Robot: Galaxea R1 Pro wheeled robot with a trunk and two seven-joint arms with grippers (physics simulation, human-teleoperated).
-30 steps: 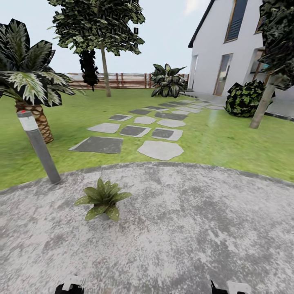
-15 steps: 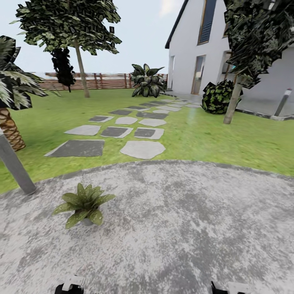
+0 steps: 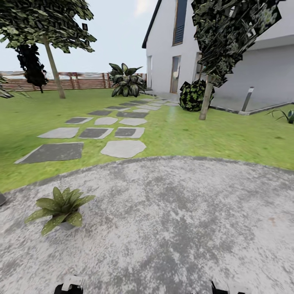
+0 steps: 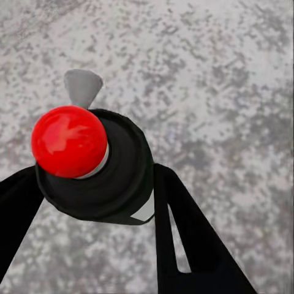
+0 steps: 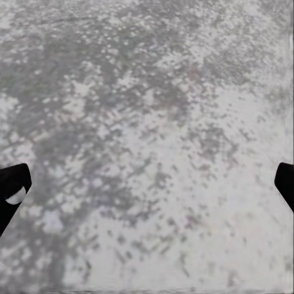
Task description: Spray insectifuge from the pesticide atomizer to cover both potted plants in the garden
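One potted plant [image 3: 61,208], a low rosette of pointed green leaves in a tiny grey pot, sits on the round grey patio [image 3: 171,220] at the near left. The second potted plant is out of view. In the left wrist view my left gripper [image 4: 98,184] is shut on the pesticide atomizer [image 4: 104,177], seen from above as a dark round body with a red dome and a pale grey nozzle, above the paving. My right gripper [image 5: 147,190] is open and holds nothing; its black fingertips [image 5: 12,190] stand far apart over bare paving. Both wrists peek in at the head view's lower edge.
Lawn [image 3: 228,134] rings the patio, and a stepping-stone path [image 3: 122,148] leads to the white house [image 3: 245,61]. A tree trunk [image 3: 206,98], a dark bush [image 3: 191,94] and a grey bollard lamp [image 3: 247,99] stand at the right. A slat fence [image 3: 81,81] runs along the back.
The camera has swung to the right, so the whole scene has slid left. The potted plant and the bollard beside it now sit nearer the left edge. More of the house shows.
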